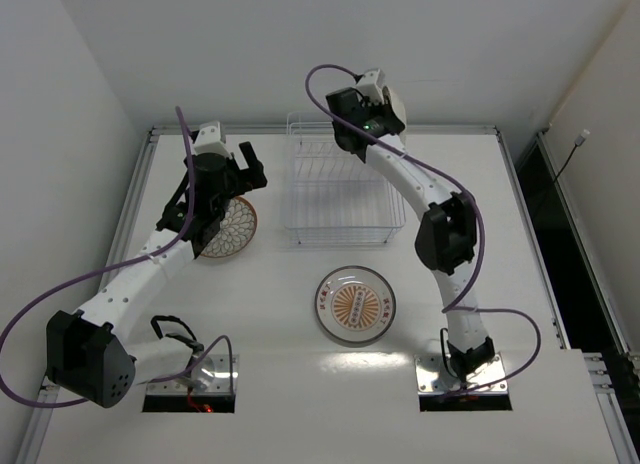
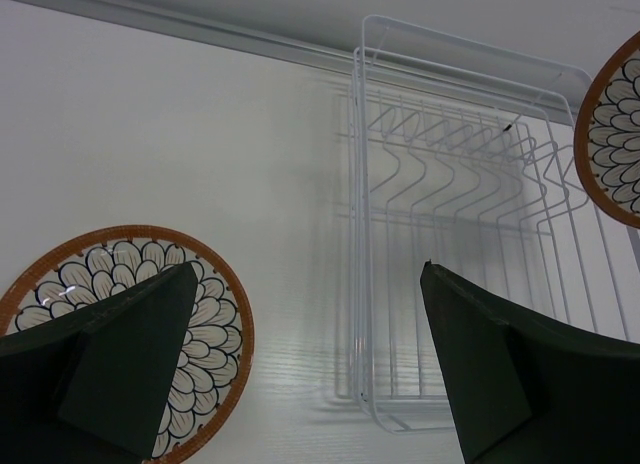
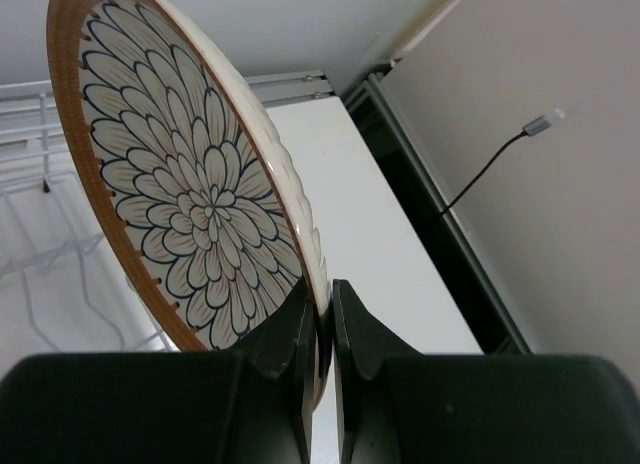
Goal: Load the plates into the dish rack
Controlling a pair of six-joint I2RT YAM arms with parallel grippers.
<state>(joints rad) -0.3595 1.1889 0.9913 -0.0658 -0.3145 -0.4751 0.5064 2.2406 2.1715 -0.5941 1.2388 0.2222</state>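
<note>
My right gripper point(image 3: 322, 306) is shut on the lower rim of a petal-patterned plate point(image 3: 190, 194) and holds it on edge, tilted, above the far right part of the white wire dish rack point(image 1: 340, 189). That plate's edge also shows in the left wrist view point(image 2: 615, 134). In the top view the right gripper point(image 1: 352, 134) partly hides it. My left gripper point(image 1: 250, 171) is open and empty, hovering between the rack point(image 2: 450, 184) and a second petal plate point(image 1: 228, 229), which lies flat on the table and shows in the left wrist view point(image 2: 215, 314). A sunburst plate point(image 1: 354, 304) lies flat in front of the rack.
The table point(image 1: 500, 244) is white, with a metal rail along its far edge point(image 1: 260, 130). A dark gap and a cable point(image 3: 500, 154) run along the right side by the wall. The arm bases point(image 1: 465, 369) stand at the near edge.
</note>
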